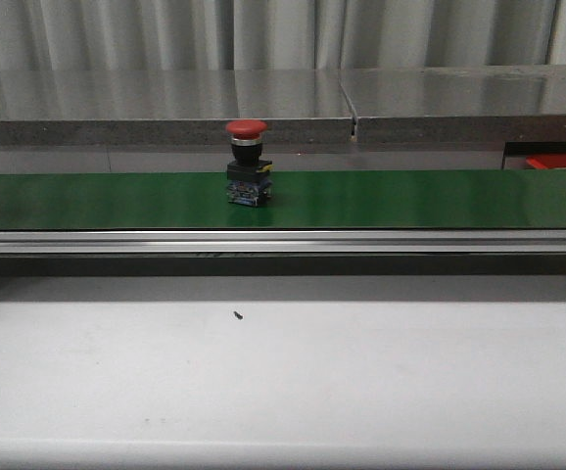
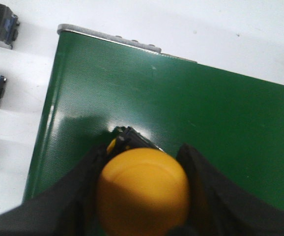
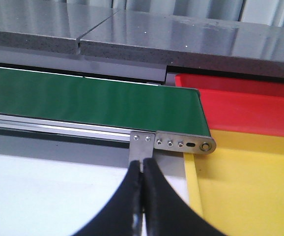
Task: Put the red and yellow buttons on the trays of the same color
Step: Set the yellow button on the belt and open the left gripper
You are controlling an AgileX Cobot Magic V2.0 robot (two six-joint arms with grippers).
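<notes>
Red button (image 1: 247, 128) with black-blue base on green belt (image 1: 410, 199); yellow button (image 2: 143, 189) in black left pincer (image 2: 142, 196); red tray (image 3: 240, 105), yellow tray (image 3: 250, 187); white desk (image 1: 283, 372).

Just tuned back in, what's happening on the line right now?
The left gripper is closed around a yellow button just above the green conveyor belt at its end. A red button stands upright on the belt, untouched, in the front view. The right gripper is shut and empty, hovering near the belt's other end beside the yellow tray and red tray. Both trays look empty in the part shown.
</notes>
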